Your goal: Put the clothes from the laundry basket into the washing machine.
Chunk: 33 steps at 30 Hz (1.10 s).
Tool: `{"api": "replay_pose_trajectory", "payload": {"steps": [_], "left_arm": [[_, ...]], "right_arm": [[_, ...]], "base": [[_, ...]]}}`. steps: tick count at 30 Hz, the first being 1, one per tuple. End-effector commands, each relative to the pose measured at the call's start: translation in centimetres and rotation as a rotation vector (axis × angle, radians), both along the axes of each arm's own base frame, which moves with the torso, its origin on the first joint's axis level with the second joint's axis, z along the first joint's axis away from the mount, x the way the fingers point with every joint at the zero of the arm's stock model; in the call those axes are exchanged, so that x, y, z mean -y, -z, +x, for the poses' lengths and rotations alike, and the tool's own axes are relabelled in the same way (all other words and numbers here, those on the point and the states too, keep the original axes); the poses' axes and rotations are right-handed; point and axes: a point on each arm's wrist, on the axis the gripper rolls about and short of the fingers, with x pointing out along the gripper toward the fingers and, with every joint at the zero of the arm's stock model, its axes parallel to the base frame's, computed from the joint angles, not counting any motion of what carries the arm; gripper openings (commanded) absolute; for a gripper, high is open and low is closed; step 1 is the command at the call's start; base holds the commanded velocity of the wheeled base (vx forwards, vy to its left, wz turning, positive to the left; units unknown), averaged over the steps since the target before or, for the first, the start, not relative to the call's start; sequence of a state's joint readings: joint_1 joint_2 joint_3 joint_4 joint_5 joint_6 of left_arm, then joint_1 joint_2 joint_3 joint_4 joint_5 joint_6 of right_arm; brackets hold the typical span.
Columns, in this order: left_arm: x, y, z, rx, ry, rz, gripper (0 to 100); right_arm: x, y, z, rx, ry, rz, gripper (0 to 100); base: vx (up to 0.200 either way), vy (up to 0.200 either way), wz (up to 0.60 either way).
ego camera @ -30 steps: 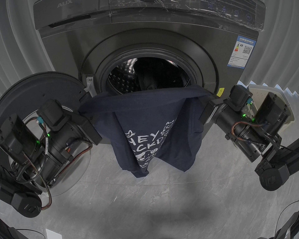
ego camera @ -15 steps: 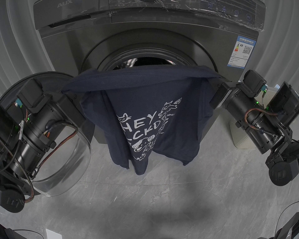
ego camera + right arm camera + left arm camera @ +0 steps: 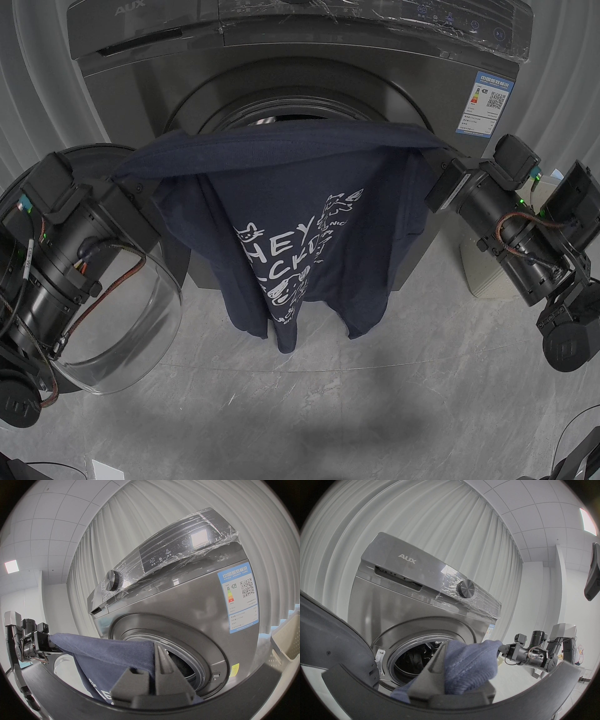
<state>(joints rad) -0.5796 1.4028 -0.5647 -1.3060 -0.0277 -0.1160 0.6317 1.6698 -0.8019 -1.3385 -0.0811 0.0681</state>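
Navy T-shirt [image 3: 300, 206] hangs centre frame, spread before washing machine [image 3: 281, 69] opening. Left gripper [image 3: 139, 182], right gripper [image 3: 437, 164] each pinched on top corner, wide apart: cloth hangs untangled, likely for feeding into drum.

The head camera looks forward and down, close on the front of the washing machine [image 3: 187, 81] and the floor [image 3: 350, 406]. The wrist cameras sit low behind the left claw [image 3: 462, 656] and right claw [image 3: 150, 659], angled up at machine and ceiling [image 3: 543, 520]. All views share the round opening [image 3: 294, 114] and the shirt [image 3: 294, 187].
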Motion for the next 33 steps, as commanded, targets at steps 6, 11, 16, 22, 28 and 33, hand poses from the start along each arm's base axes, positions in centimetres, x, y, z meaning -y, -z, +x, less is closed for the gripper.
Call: {"api": "replay_pose_trajectory", "payload": {"steps": [6, 11, 16, 22, 28, 33], "left_arm": [[1.3, 1.1, -0.2, -0.056, 0.056, 0.041, 0], [4.0, 2.7, 1.0, -0.116, 0.122, 0.089, 0], [5.3, 3.0, 2.4, -0.129, 0.135, 0.100, 0], [6.1, 2.6, 3.3, -0.116, 0.140, 0.087, 0], [6.4, 1.5, 3.6, -0.084, 0.142, 0.062, 0], [6.6, 0.9, 3.7, -0.069, 0.146, 0.050, 0]], "right_arm": [[-0.6, 0.9, -0.3, -0.047, -0.048, -0.006, 0], [-2.4, 5.7, 1.9, -0.216, -0.093, -0.014, 0], [-3.8, 8.8, 1.3, -0.286, -0.161, -0.074, 0], [-5.4, 11.5, 1.0, -0.337, -0.204, -0.121, 100], [-5.1, 14.6, 0.3, -0.423, -0.207, -0.210, 100], [-5.6, 15.8, 0.8, -0.437, -0.215, -0.223, 100]], "base": [[0.000, 0.000, 0.00], [0.000, 0.000, 0.00], [0.000, 0.000, 0.00], [0.000, 0.000, 0.00], [0.000, 0.000, 0.00], [0.000, 0.000, 0.00]]}}
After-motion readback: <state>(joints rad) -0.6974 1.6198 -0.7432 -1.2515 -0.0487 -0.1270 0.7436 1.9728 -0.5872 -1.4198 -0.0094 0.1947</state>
